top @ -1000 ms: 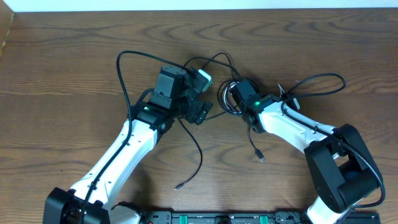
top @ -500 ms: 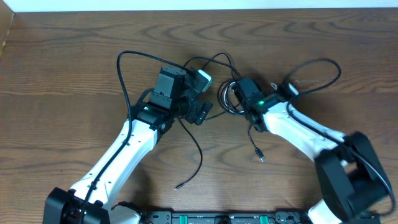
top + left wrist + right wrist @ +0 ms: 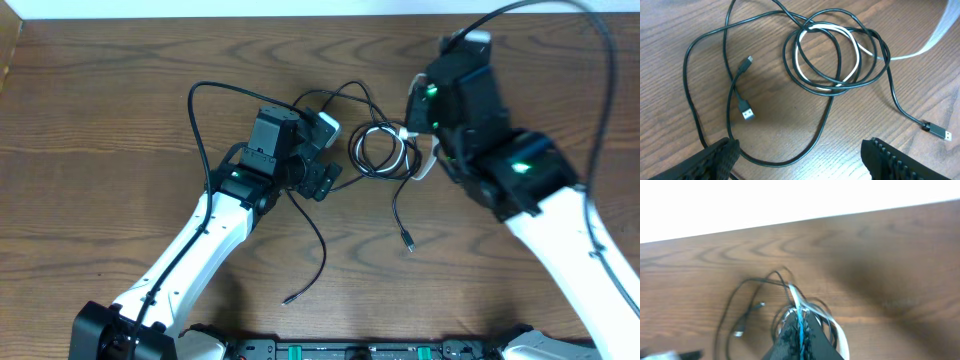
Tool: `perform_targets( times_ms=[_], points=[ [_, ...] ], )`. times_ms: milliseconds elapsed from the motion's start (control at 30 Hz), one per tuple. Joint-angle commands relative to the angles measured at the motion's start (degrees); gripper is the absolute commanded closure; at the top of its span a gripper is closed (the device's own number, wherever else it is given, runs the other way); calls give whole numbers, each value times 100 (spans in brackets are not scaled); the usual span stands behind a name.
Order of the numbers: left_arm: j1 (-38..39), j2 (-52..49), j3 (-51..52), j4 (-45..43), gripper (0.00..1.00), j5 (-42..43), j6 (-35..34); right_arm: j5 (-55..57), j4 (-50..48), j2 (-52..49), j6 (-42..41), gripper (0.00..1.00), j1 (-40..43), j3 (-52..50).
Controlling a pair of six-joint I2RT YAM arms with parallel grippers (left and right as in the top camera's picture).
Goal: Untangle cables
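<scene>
Evidently the cables [image 3: 382,152] are light, limp and smooth-skinned. They are heaped in a loose coil on the wood-grain table [image 3: 120,100], between the two arms. Thin round black strands are coiled together with one white cable [image 3: 858,57], each tipped with a small hard plug. The right gripper [image 3: 799,330] is clamped on the white cable. The left gripper [image 3: 800,155] is spread wide, empty. A free run near a plug is judged the best hold.
</scene>
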State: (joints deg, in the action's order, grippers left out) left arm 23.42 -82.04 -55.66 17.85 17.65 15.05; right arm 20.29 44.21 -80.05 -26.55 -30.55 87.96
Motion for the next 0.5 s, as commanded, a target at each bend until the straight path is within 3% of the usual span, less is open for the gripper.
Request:
perform_targets(
  times_ms=[0,467],
  points=[
    [9,-26,-26,33,16,-15,7,-293,402,46,857,99,35,765],
    [9,-26,-26,269,16,-17,-79,387,1276,46,1340,99,87,2280]
  ],
)
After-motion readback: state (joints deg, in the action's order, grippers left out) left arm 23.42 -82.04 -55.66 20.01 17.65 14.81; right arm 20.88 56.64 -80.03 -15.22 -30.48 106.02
